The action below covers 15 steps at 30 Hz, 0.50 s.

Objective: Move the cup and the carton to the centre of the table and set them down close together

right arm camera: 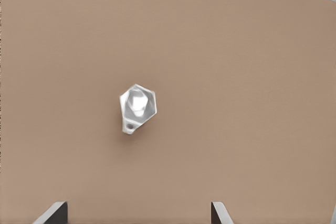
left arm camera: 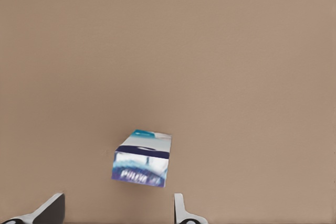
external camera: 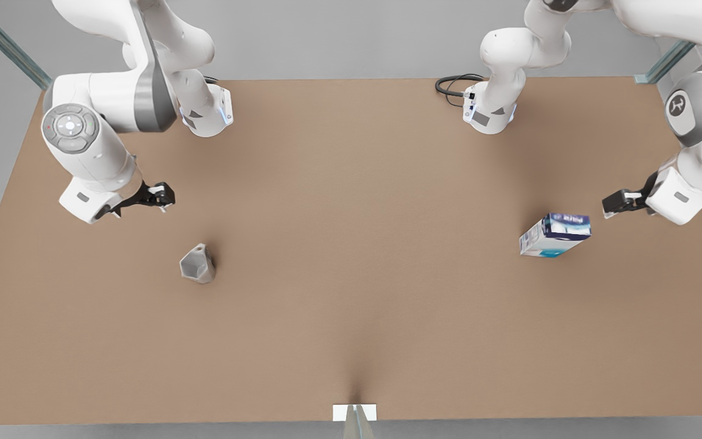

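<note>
On the table (external camera: pixel 351 317), the cup (external camera: pixel 197 263) stands far from the carton (external camera: pixel 554 235). The left gripper (external camera: pixel 614 204) hovers near the carton, the right gripper (external camera: pixel 162 195) near the cup, both spread apart. The right wrist view shows the cup's white inside (right arm camera: pixel 137 103).

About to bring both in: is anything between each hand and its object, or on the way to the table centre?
Nothing visible. The left hand hangs open near the carton, the right hand open near the cup; bare table lies between them.
</note>
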{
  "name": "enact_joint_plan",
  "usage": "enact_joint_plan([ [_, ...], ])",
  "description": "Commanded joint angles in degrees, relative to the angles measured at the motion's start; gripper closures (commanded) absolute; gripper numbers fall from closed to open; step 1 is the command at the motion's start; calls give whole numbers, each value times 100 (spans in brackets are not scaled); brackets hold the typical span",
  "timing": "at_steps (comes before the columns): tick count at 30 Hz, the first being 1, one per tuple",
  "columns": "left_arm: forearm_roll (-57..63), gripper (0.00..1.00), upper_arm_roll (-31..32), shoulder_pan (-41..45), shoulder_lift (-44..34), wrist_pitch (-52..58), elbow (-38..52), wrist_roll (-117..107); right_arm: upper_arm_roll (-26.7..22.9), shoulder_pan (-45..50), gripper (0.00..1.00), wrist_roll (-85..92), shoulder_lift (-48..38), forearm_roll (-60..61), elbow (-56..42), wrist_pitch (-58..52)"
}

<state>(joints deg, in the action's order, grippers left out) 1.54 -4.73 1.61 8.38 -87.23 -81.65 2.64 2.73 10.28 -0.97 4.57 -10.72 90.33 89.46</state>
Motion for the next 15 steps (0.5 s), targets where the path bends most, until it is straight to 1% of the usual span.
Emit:
enact_joint_plan([
  [1,-189,0,-2,-11,-3,4,0,0,0,-8,0,0,0,0,2,1],
  [3,-145,0,16,15,-30,83,9,-9,9,-70,0,0,193,0,-24,1],
  [5,-137,0,16,-2,-12,74,9,0,9,-509,0,0,878,9,-42,133],
  [7,250,0,51,86,23,22,18,0,18,-1028,0,-9,1511,9,-42,493],
  [10,277,0,24,24,32,21,105,-17,26,-1467,0,-97,1872,255,2,607],
  [11,259,0,24,6,14,30,105,27,18,-1459,0,-237,1960,544,11,695],
  [12,259,0,24,68,23,30,105,0,35,-1415,0,-1027,1969,755,222,879],
  [13,241,0,33,77,41,21,105,-9,26,-1441,0,-1441,1942,1125,433,1091],
  [14,224,0,42,77,32,21,105,0,35,-1423,0,-1811,1846,1204,731,1328],
  [15,224,0,42,68,32,13,114,9,26,-1441,0,-1784,1828,1230,837,1434],
])
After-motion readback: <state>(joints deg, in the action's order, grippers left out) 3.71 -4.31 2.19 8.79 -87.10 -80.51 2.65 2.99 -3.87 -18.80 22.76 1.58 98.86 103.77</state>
